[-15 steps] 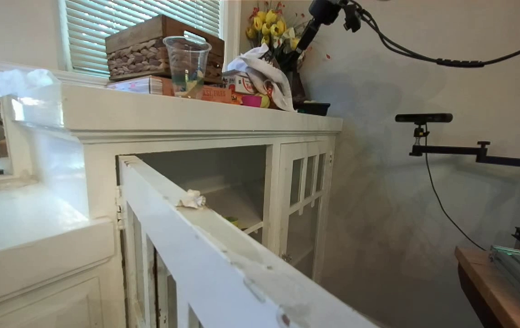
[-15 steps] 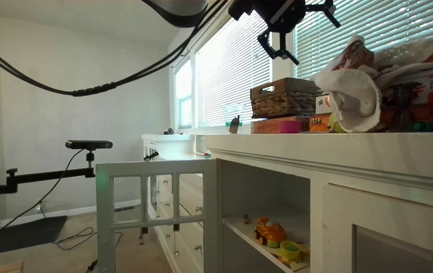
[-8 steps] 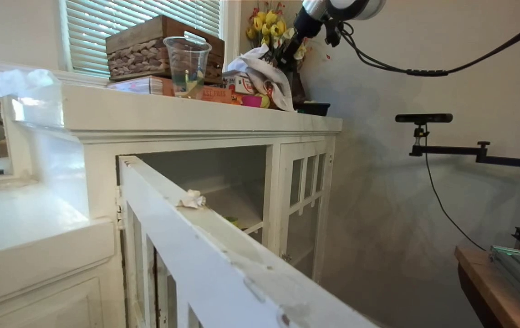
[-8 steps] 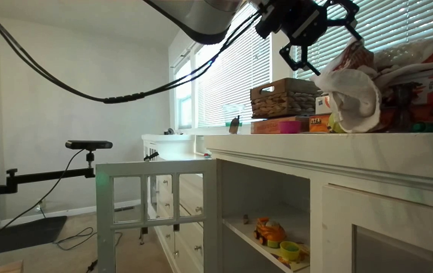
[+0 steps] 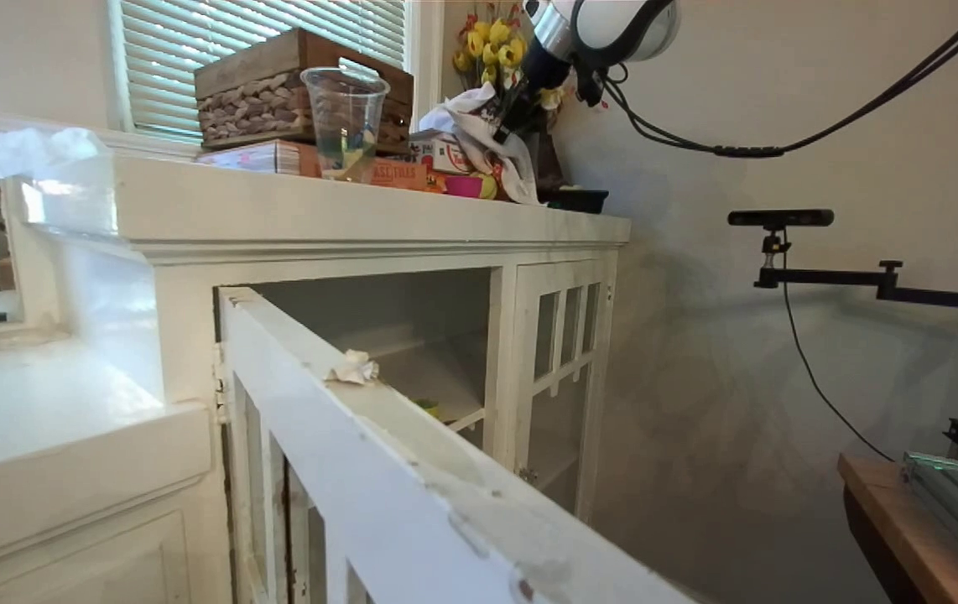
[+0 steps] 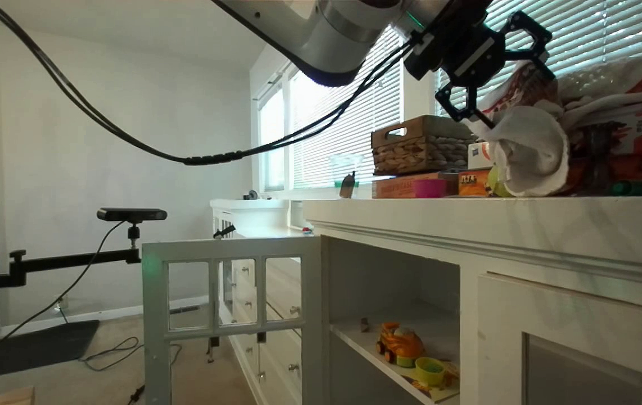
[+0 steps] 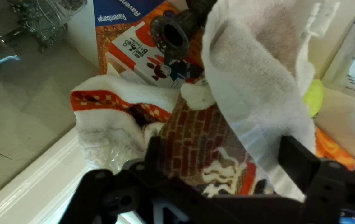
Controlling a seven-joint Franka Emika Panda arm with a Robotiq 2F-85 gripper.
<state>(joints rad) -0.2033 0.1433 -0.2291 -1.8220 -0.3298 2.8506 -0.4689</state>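
A white towel with a printed brick-wall picture (image 7: 193, 137) lies heaped on top of the cabinet, one fold standing up. In both exterior views my gripper (image 6: 519, 97) points down at this towel (image 6: 534, 146) from above. Its jaws stand wide apart, one finger on each side of the towel's raised part. From the wrist, the right finger (image 7: 298, 161) lies over the white fold and the left finger (image 7: 154, 151) is by the brick print. I cannot tell how firmly the fingers touch the cloth. Another white cloth with a red band (image 7: 112, 102) is beside it.
A dark candlestick (image 7: 172, 34) and a puzzle box (image 7: 152, 59) stand close to the towel. Along the cabinet top are a wicker basket (image 6: 422, 145), a clear cup (image 5: 348, 117) and yellow flowers (image 5: 496, 46). Below, a cabinet door (image 6: 155, 315) stands ajar beside a shelf with an orange toy (image 6: 401, 340).
My arm has come down toward the towel, its jaws staying wide. The towel's upper part has shifted slightly. A person now shows in the doorway of an exterior view.
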